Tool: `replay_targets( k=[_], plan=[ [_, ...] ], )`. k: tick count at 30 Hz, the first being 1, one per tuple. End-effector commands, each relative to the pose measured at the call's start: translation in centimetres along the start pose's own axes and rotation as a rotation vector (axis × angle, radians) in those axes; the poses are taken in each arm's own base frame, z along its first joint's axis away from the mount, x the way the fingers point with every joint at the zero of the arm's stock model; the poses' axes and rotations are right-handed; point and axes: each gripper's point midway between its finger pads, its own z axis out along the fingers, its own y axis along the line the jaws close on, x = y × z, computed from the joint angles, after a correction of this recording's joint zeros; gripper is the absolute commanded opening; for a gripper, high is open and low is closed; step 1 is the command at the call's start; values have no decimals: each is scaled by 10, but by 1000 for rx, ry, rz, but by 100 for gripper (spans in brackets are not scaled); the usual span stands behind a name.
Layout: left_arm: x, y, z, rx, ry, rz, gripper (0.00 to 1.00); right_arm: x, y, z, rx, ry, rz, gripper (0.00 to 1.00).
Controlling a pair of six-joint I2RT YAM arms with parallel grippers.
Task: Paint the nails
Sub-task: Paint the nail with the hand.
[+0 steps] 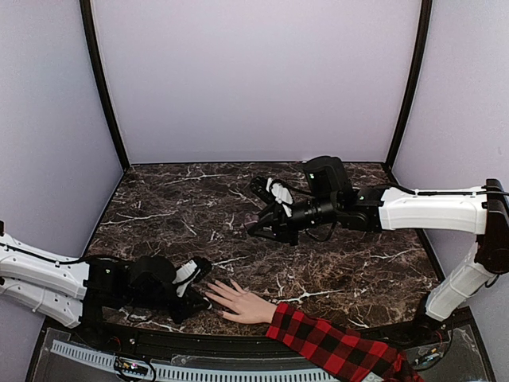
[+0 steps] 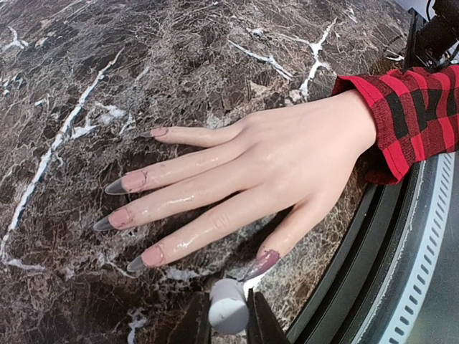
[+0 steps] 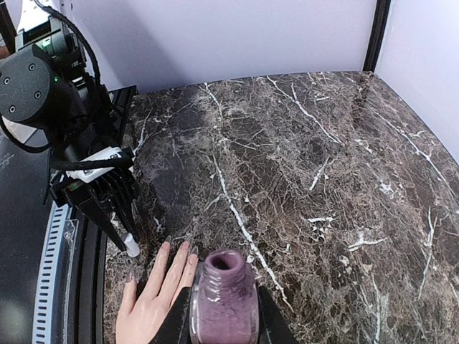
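A pale hand [image 1: 238, 304] in a red-and-black plaid sleeve [image 2: 416, 115] lies flat on the marble with its fingers spread. The thumb nail [image 2: 262, 262] is coated purple. The other nails [image 2: 143, 258] look pink with grey tips. My left gripper [image 2: 228, 322] is shut on a white brush cap [image 2: 228, 308], and the brush tip rests against the thumb nail. My right gripper [image 3: 224, 326] is shut on an open purple polish bottle [image 3: 224, 301], held above the middle of the table [image 1: 256, 229]. The bottle itself is hard to make out in the top view.
The dark marble tabletop [image 1: 350, 263] is walled by lilac panels. A black rail and a perforated strip [image 2: 423, 251] run along the near edge beside the sleeve. My left arm [image 1: 48, 278] lies low at the near left.
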Motion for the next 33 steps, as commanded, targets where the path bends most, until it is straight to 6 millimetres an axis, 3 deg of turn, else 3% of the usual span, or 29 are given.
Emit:
replay_targets(
  k=[1,11,20,33],
  plan=[
    [-8,5,-8,-25,-27,-24,0,-8,-5,-1,11,-27,-17,0],
    [-32,-5,-29,46,-151,-19,0,-9,-5,-1,9,-29,-17,0],
    [-37,-24,-17,128,-143,2,0,-7,-5,-1,11,-25,-15,0],
    [-27,-25,-4,132,-94,5,0,-6,-5,0,13,-24,-17,0]
  ],
)
